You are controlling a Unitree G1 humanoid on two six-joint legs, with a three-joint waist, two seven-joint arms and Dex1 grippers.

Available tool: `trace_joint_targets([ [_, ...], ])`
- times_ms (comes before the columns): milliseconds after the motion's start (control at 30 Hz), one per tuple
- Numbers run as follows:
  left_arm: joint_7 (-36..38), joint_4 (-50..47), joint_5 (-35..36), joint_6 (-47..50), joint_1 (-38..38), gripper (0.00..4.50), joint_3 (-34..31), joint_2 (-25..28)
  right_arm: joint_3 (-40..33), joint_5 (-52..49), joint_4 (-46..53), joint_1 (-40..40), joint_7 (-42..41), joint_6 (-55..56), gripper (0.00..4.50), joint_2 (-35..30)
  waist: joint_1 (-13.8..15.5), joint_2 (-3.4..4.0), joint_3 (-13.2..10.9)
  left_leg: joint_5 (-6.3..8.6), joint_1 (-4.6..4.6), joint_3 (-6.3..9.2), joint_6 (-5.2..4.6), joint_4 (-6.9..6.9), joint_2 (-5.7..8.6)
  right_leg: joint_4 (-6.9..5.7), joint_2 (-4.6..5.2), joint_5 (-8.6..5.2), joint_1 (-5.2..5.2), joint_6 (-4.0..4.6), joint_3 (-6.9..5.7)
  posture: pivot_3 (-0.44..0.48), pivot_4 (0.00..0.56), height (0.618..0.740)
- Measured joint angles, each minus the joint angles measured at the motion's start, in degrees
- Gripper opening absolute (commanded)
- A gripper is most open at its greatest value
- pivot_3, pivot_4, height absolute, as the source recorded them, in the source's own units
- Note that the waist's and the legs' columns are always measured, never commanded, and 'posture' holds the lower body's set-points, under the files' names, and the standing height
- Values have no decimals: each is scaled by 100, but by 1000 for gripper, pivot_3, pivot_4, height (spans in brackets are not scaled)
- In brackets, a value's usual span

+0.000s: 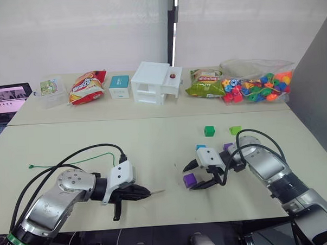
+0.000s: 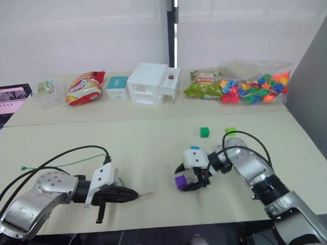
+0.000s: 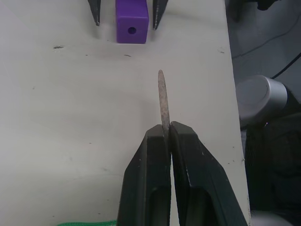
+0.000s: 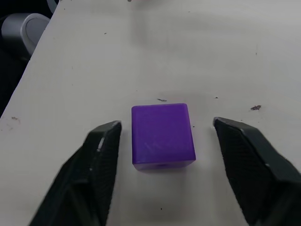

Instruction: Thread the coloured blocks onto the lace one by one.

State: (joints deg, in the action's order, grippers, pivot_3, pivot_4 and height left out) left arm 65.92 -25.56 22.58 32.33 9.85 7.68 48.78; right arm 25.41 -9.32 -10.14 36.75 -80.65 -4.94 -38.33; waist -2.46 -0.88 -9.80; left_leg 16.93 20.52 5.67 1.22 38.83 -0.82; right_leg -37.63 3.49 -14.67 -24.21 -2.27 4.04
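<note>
A purple block [image 4: 162, 134] lies flat on the surface, its hole facing the lace's stiff grey tip [image 3: 162, 101]. The thin green lace [image 1: 73, 160] trails behind; dark green [image 1: 209, 131] and lime [image 1: 235, 130] blocks sit farther back.

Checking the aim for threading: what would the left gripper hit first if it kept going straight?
Likely the purple block, sitting between the open right gripper. The left gripper holds the lace tip pointing roughly at its hole.

You see a smooth, faintly glossy plastic purple block [image 4: 162, 135] on the matt, lightly speckled bench [image 4: 235, 56]; the lace tip [image 3: 163, 101] looks rough and greyish, the left hand's fingers [image 3: 197, 183] matt black.
</note>
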Motion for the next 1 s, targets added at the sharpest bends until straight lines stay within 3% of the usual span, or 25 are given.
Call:
trace_joint_targets([
  [67, -46, -26, -19, 3, -3, 0, 16, 0, -108, 1, 3, -114, 53, 53, 1294, 27, 8, 0, 0, 0, -2, 1, 0, 0, 0, -2, 0, 0, 3, 0, 0, 0, 150, 740],
  [100, -98, -35, -46, 12, 0, 0, 38, 0, -194, -5, 48, -226, 101, 71, 1175, 27, 20, 0, 0, 0, -4, 2, 0, 0, 1, -1, 0, 0, 6, 0, 0, 0, 150, 740],
  [467, -628, 74, -522, 548, 1037, 0, 785, -308, -594, -133, 1524, -1146, 1061, -1406, 1176, 225, -8, 0, 0, 0, -6, 4, 0, 1, 2, -10, -4, 0, 4, 0, 1, 0, 150, 740],
  [1000, -540, 614, -1042, 643, 1782, 0, 1689, -659, -538, 41, 1837, -1194, 1454, -1711, 1176, 286, -10, -1, 1, 0, -9, 6, 0, 6, 2, -11, -6, 0, 9, 0, 1, 0, 150, 740],
])
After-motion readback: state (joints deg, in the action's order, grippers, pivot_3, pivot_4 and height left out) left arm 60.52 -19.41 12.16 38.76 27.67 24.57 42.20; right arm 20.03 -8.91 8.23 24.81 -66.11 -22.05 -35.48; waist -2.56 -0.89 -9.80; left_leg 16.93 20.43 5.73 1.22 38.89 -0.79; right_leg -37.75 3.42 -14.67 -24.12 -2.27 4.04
